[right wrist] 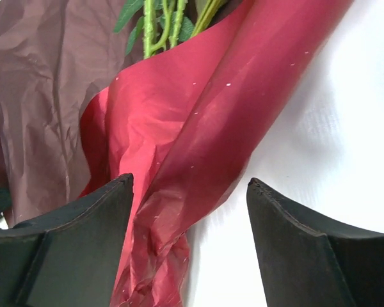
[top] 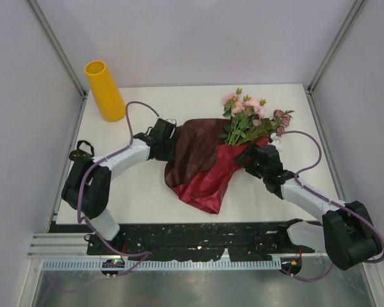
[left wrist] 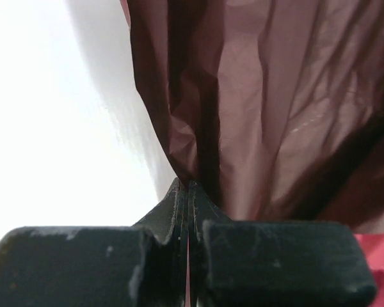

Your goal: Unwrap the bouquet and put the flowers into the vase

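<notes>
**Operator:** What do my hands have at this moment?

**Observer:** Your left gripper (left wrist: 188,187) is pressed together on a dark fold of the wrapping paper (left wrist: 262,96). Your right gripper (right wrist: 191,182) stands wide. A bright red fold passes between its fingers, but they do not pinch it.

**Operator:** Where is the bouquet from there?

**Observer:** The bouquet (top: 227,150) lies flat on the table (top: 141,192) between your two hands. The stems (right wrist: 157,25) are just ahead of your right fingers, and the flowers (top: 246,115) are beyond them. The long axis runs from the paper tail, on the near side of your right gripper, to the blooms on the far side. So the blooms point away from you. The vase (top: 104,89) stands upright, well apart, beyond your left gripper.

**Operator:** What can go wrong?

**Observer:** I think if your right hand closes here it takes only paper. Then both hands pull one sheet, and it may tear or drag the flowers along. Also, I cannot see the ribbon. If it binds the stems, the paper will not come free.
</notes>
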Robot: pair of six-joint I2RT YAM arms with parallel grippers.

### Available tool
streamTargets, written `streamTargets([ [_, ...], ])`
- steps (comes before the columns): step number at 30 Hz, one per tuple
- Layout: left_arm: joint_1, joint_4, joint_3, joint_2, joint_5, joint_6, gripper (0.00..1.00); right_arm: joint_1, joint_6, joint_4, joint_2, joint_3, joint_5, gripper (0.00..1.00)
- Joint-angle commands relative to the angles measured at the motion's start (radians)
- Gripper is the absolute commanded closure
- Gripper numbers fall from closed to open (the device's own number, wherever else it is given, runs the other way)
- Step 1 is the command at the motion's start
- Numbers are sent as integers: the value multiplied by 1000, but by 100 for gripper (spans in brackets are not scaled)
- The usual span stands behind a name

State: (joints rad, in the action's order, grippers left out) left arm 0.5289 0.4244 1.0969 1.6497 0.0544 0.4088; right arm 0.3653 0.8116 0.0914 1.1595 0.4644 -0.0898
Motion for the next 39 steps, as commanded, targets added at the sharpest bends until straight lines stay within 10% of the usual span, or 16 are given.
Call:
streamTargets([
  [1, -4, 63, 60, 47, 107, -31, 100, -20, 23, 11, 9, 17, -77, 27],
  [20, -84, 59, 72, 125, 79, -10, 100, -78, 27, -15, 103, 0, -205, 92],
  [39, -149, 149, 408, 308, 19, -37, 100, -192, -46, 140, 459, 349, -116, 95],
])
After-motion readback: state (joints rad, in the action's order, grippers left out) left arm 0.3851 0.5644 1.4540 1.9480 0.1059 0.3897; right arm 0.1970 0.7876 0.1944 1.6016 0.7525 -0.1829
